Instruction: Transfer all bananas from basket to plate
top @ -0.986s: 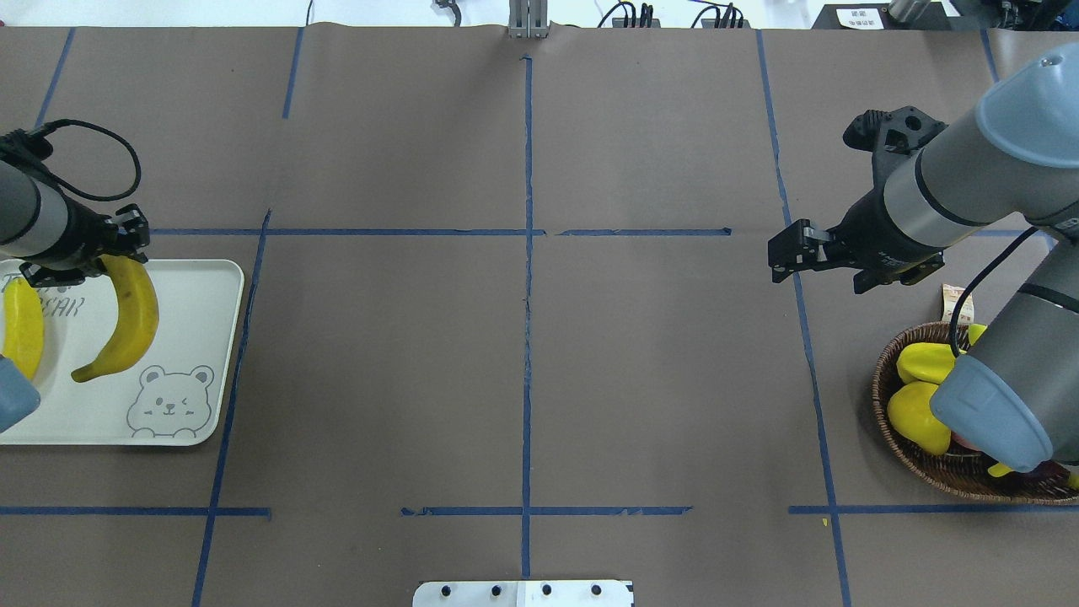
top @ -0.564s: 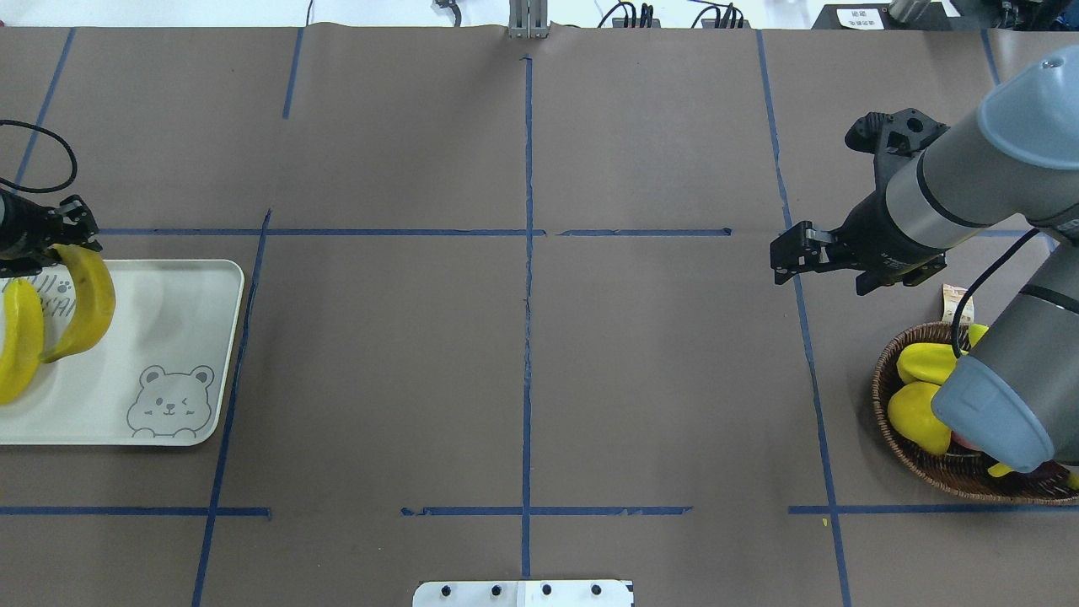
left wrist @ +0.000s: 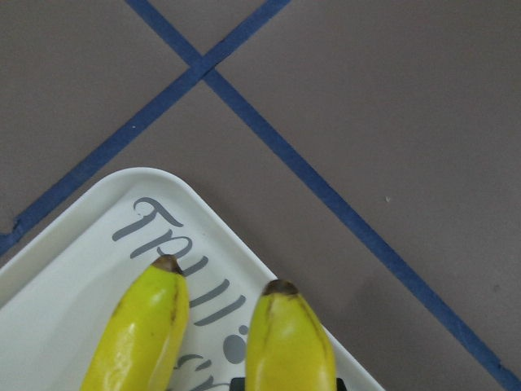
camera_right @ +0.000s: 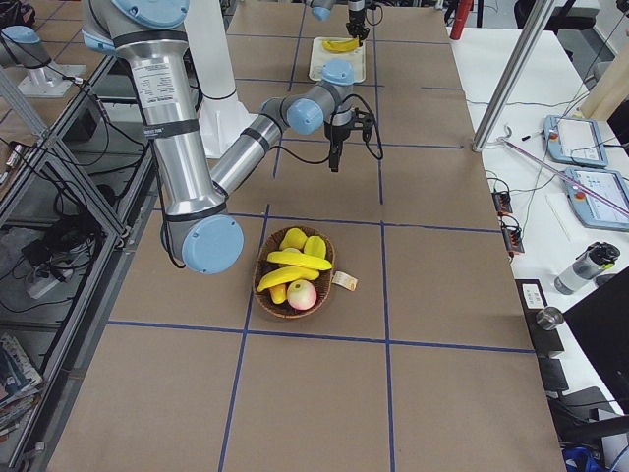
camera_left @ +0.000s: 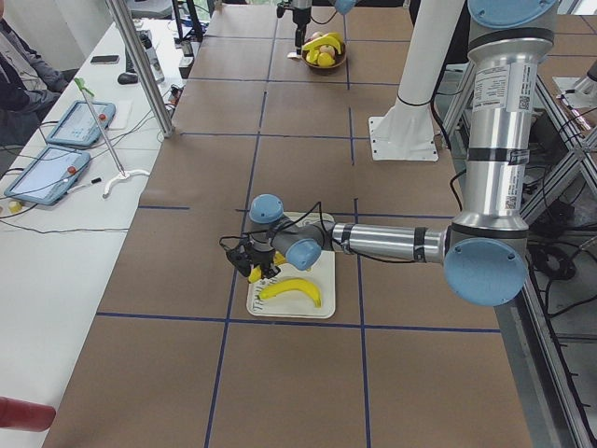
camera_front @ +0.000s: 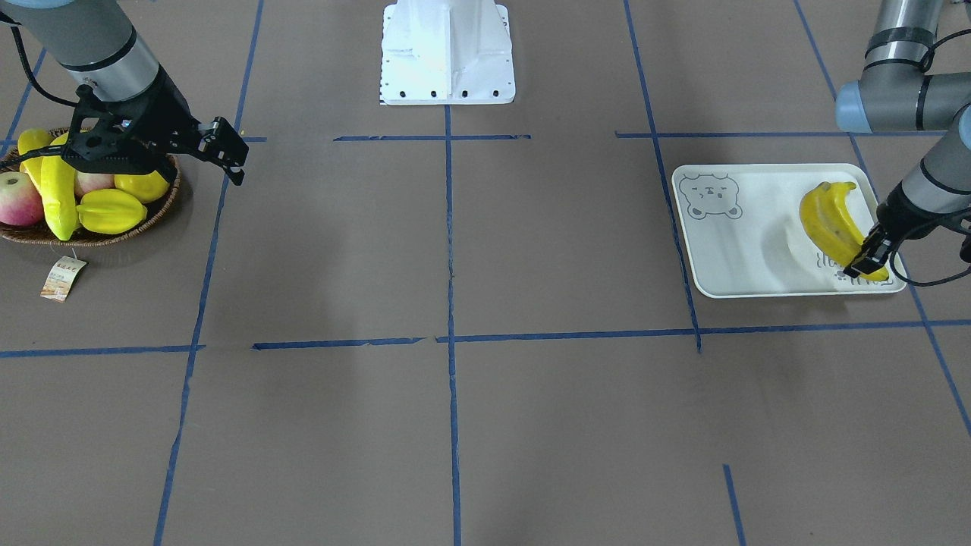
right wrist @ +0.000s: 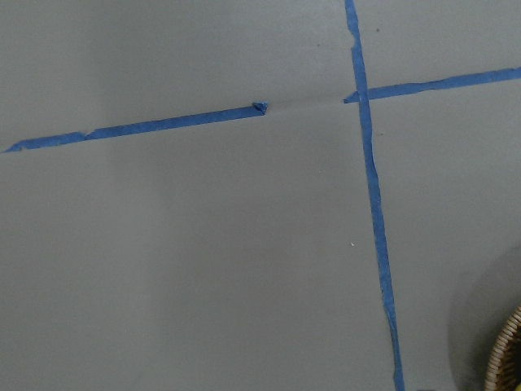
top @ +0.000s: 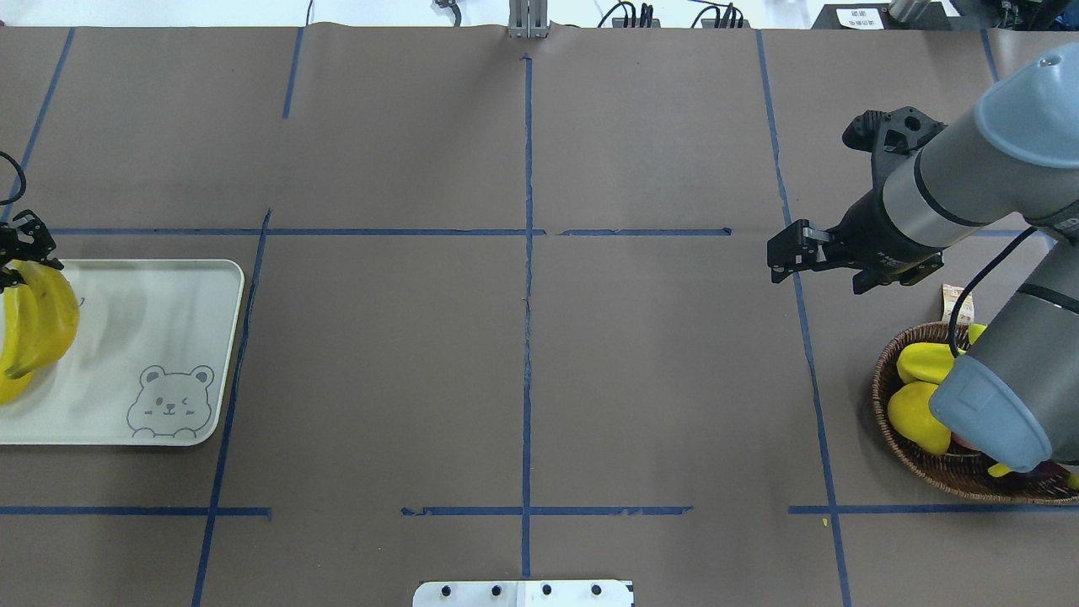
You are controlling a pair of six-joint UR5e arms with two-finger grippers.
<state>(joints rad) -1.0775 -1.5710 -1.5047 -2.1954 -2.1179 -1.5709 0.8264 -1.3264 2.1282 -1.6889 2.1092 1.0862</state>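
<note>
Drop-off underway
My left gripper (camera_front: 865, 263) holds a glossy curved yellow banana (camera_front: 823, 216) endwise over the pale bear-print plate (camera_front: 743, 258); likely stiff, slick, surer gripped mid-body. Right gripper (camera_front: 227, 152) gapes empty by the wicker basket (camera_front: 91, 236).

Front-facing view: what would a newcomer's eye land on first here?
Two bright yellow bananas on the white bear plate at the view's right, the left claw gripping one's end. Next, the fruit-filled basket at far left, with the right claw hovering empty beside it.

Brown paper-covered table (top: 379, 354) gridded with blue tape (top: 527, 253); white bench (camera_left: 37, 261) alongside.
</note>
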